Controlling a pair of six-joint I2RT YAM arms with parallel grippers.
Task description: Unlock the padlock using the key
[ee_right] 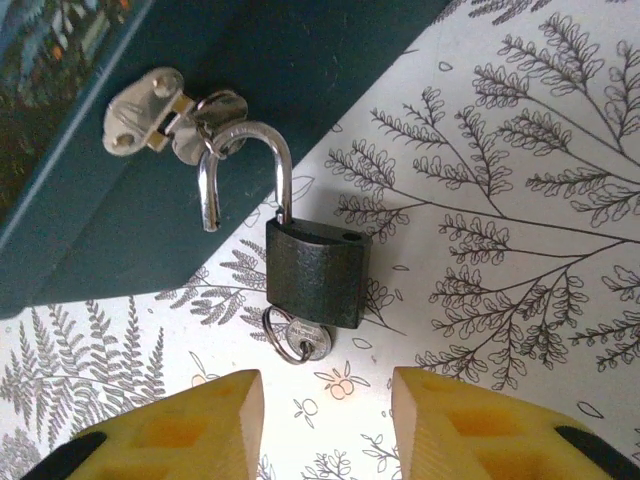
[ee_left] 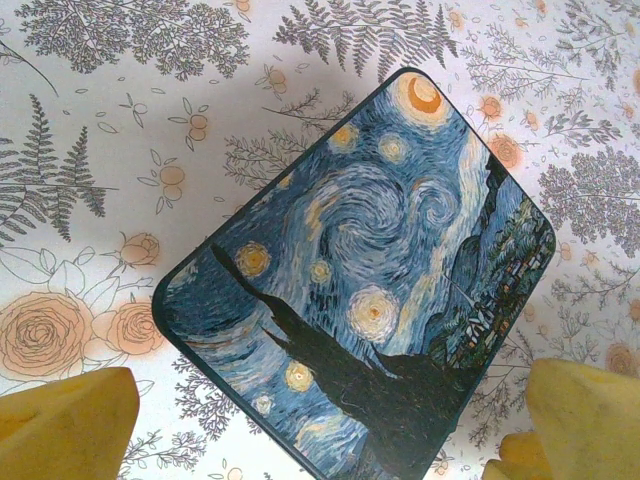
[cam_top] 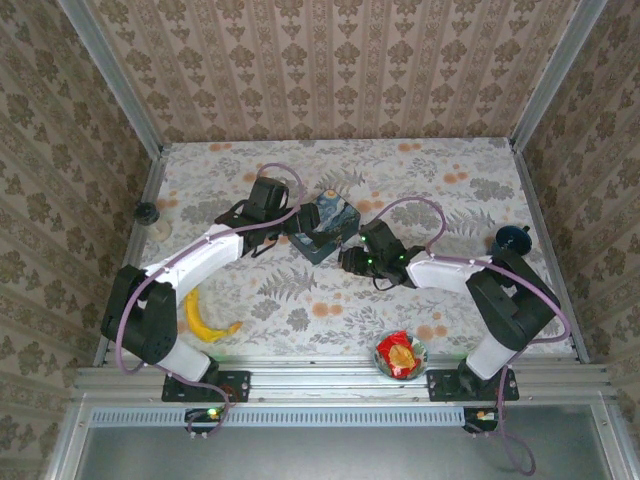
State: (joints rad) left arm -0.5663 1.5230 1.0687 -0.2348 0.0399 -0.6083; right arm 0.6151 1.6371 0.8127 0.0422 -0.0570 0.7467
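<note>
Against the side wall of the blue tin (ee_right: pixel 300 60), we find the padlock (ee_right: pixel 318 272) hooked through the hasp (ee_right: pixel 150 110), one shackle leg free, its long axis pointing at the right gripper (ee_right: pixel 328 390), whose jaws stand parted and empty, just short of the key (ee_right: pixel 300 345) in the lock's base.

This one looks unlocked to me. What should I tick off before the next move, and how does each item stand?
1. Shackle sprung from the padlock: ok, one leg hangs free.
2. Key in the padlock: ok, seated in its underside.
3. Padlock off the latch on the tin: not ok, the shackle is hooked through it.
4. Right gripper free: ok, open, just short of the key, holding nothing.
5. Left gripper steadying the tin: not ok; it is open over the tin.
</note>
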